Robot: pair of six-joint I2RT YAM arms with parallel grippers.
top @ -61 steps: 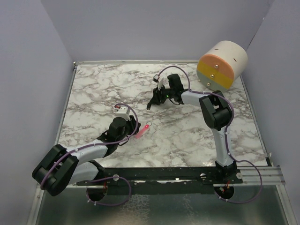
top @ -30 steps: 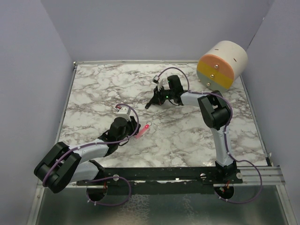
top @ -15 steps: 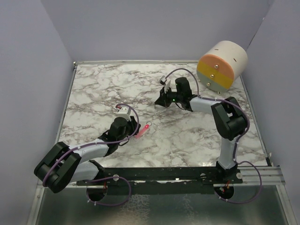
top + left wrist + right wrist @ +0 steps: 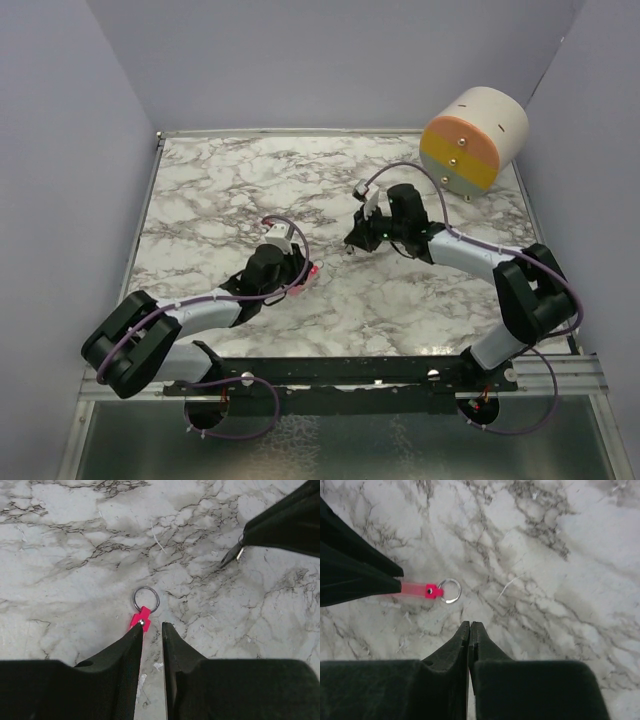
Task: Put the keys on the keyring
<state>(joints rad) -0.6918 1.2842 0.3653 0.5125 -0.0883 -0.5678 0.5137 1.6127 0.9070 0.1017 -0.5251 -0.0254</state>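
Observation:
The keyring (image 4: 140, 619), a pink strip with a small metal ring, lies flat on the marble. Its strip end runs under the left finger of my left gripper (image 4: 151, 626). Those jaws stand a narrow gap apart with bare marble between them. The top view shows the keyring (image 4: 312, 270) at the left gripper's (image 4: 298, 272) tip. My right gripper (image 4: 470, 625) is shut and hovers just short of the keyring's ring (image 4: 450, 590). In the left wrist view the tiny dark key (image 4: 232, 557) pokes from the right gripper's tip. The right gripper (image 4: 352, 240) sits right of the keyring.
A large cream cylinder with an orange and yellow face (image 4: 475, 138) stands at the back right corner. Grey walls close in the marble table (image 4: 220, 190) on three sides. A black rail (image 4: 350, 372) runs along the near edge.
The right arm has swung from the back middle toward the keyring, after closing on the key. The left gripper has slid forward over the pink strip and its jaws have narrowed.

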